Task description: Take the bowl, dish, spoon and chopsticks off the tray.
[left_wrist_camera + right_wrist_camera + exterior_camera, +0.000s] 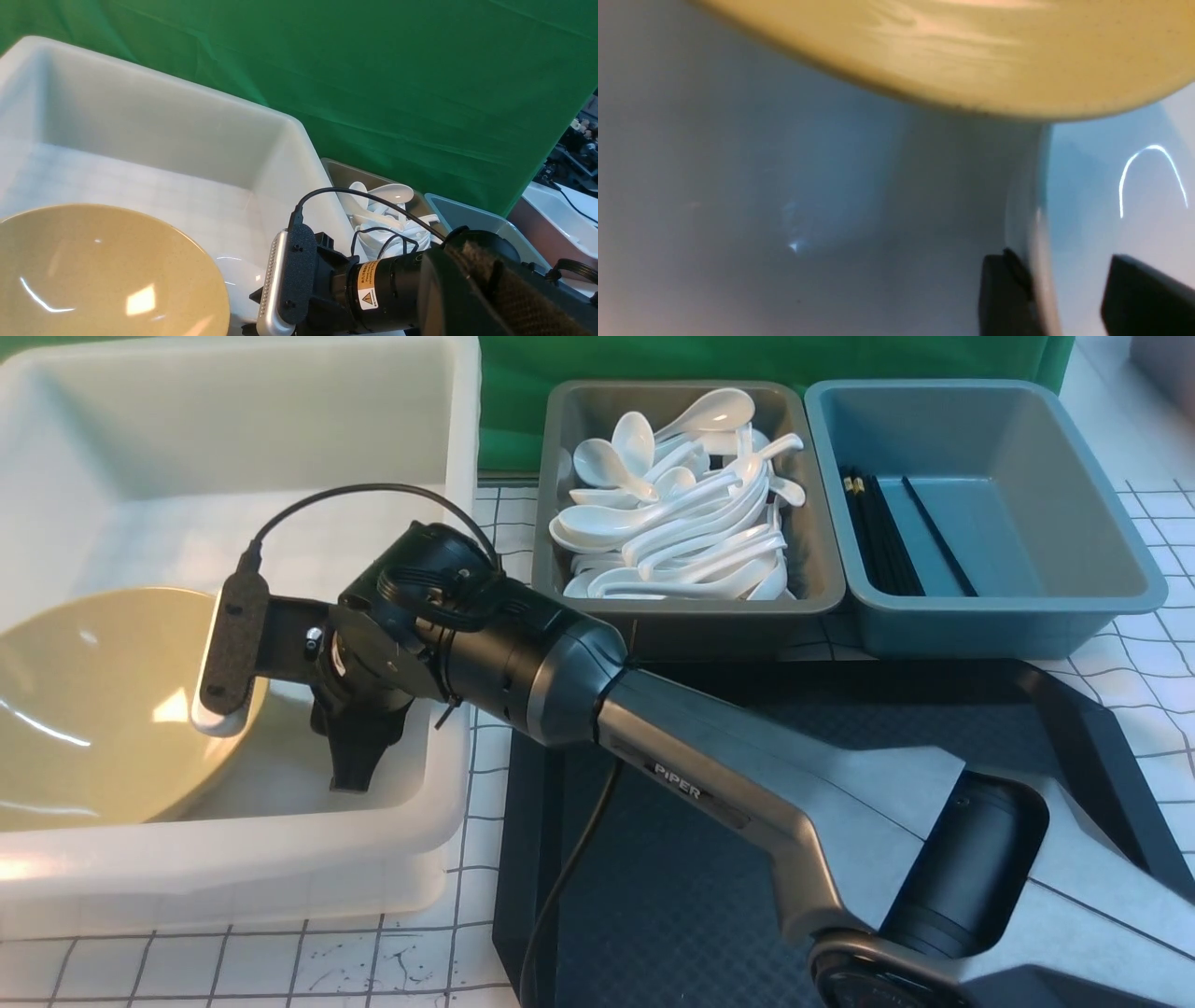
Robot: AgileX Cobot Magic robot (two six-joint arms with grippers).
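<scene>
The right arm (709, 747) reaches from the near right across the black tray (691, 915) into the white tub (448, 728) at the left. The front view shows the yellow bowl (93, 709) lying in the tub's near-left part, with the right gripper (359, 761) pointing down just beside it — but its fingertips are hard to read there. The right wrist view fills that in: the right gripper's two dark fingers (1004, 298) stand apart on either side of the white dish's (1101, 200) rim, not pressed on it, with the bowl's underside close above. The left wrist view looks over the tub; the left gripper itself shows blurred at the lower right, shut. Spoons (681, 513) fill the grey bin (551, 476), and black chopsticks (882, 537) lie in the blue-grey bin (1102, 523) at the far right.
</scene>
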